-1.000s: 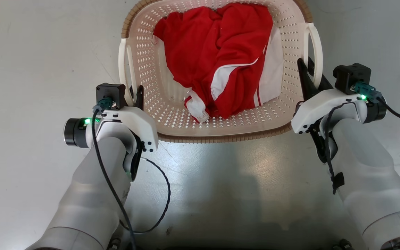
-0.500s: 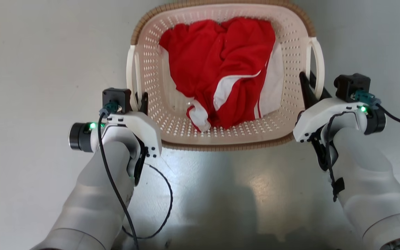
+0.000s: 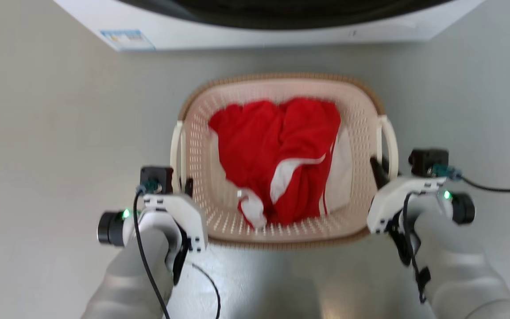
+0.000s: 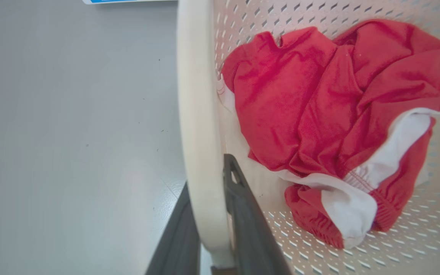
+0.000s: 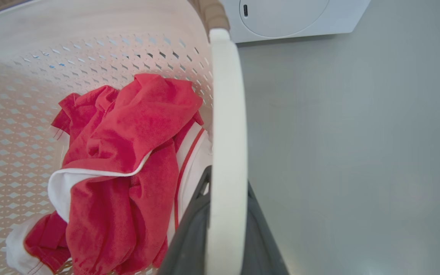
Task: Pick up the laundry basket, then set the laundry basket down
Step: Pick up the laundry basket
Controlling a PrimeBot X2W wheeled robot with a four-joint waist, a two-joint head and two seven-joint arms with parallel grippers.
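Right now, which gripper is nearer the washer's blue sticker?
Left. The blue sticker is ahead and left of the left gripper on the laundry basket; the right gripper sits across the basket, farther right.

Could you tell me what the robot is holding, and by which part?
The laundry basket, by its side handles: the left gripper on the left handle, the right gripper on the right handle.

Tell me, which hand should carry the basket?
Neither alone: the left gripper grips the laundry basket by its left handle, the right gripper by its right handle. Probably both together.
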